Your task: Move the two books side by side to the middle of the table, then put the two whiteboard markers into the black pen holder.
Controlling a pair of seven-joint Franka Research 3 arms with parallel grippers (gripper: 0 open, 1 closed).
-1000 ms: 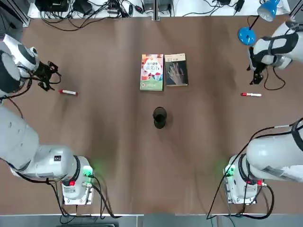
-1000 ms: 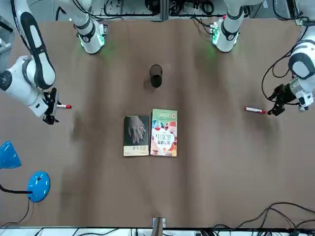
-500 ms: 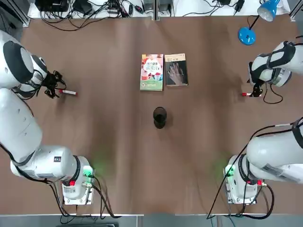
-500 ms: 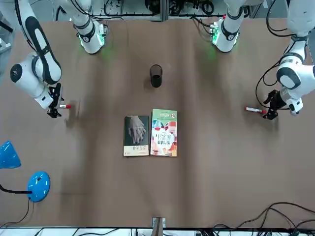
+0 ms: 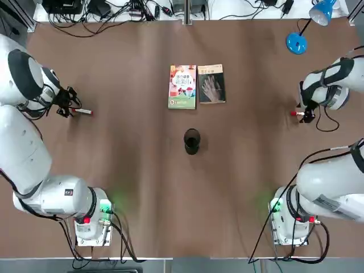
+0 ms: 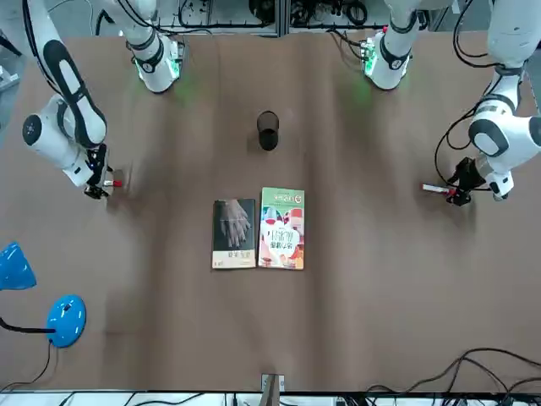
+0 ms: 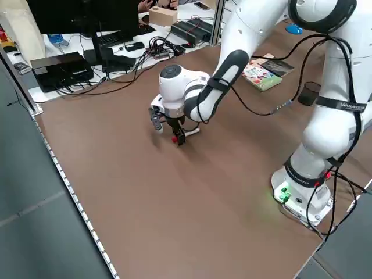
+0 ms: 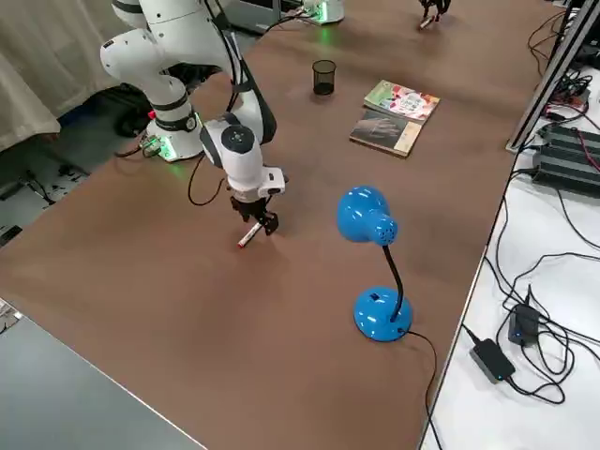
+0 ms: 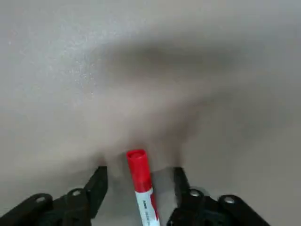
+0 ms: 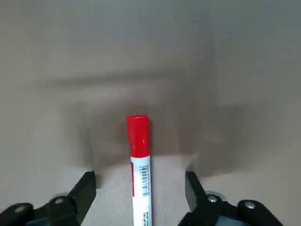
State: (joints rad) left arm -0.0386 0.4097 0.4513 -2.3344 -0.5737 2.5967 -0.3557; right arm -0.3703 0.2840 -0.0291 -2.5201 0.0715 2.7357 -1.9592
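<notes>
Two books lie side by side on the table [image 5: 114,170], the colourful one [image 5: 182,86] left of the dark one [image 5: 211,83]. The black pen holder [image 5: 191,141] stands just in front of them. At the table's left edge my left gripper [image 5: 67,108] is down over one whiteboard marker [image 5: 84,111]. The left wrist view shows that marker [image 9: 139,183] between the fingers [image 9: 99,181] with gaps on both sides. At the right edge my right gripper [image 5: 307,116] straddles the other marker [image 5: 296,114]. Its fingers [image 10: 88,186] stand wide of the marker [image 10: 138,155].
A blue desk lamp [image 5: 296,42] stands at the far right corner, close behind the right arm, and shows again as the lamp [image 8: 375,234] in the right side view. Cables and power gear lie beyond the table's far edge.
Both grippers moved inward and came down over their markers. The left fingers have drawn closer around its marker; the right fingers narrowed slightly.
</notes>
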